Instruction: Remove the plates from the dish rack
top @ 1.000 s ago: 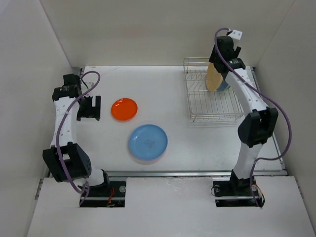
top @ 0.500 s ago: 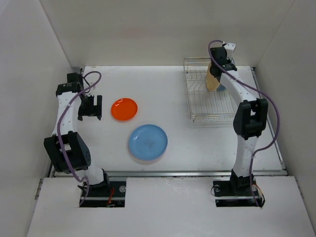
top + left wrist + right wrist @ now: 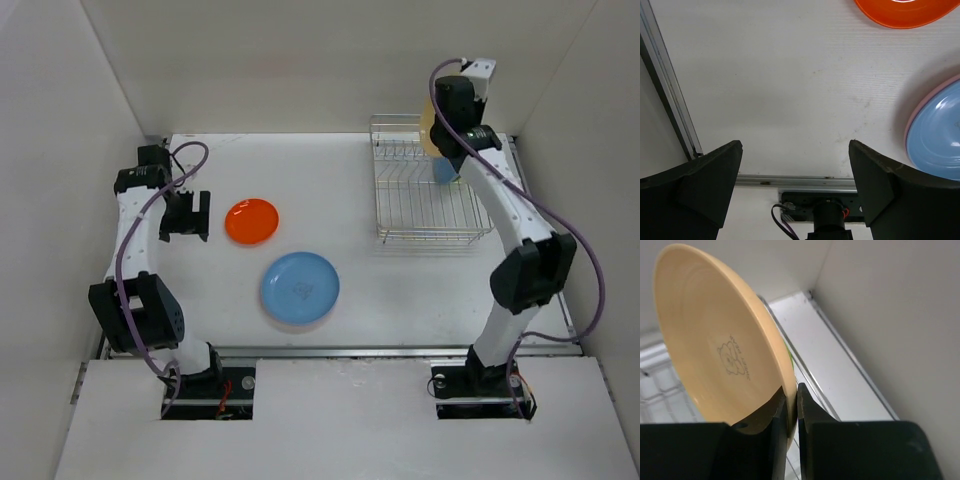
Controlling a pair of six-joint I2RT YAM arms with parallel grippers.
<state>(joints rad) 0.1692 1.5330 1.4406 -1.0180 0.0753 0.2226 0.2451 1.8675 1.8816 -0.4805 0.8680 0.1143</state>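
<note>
Well, the silver wire dish rack (image 3: 425,200) sits at the far right of the table, its upright dividers mostly bare. A blue plate (image 3: 300,287) and an orange plate (image 3: 252,220) lie flat to its left. The right gripper (image 3: 790,407) pinches a tan plate (image 3: 715,340) by the rim above the rack's far end; next, I'd judge, it must carry it left and lay it down. The left gripper (image 3: 795,145) hangs spread, empty.
</note>
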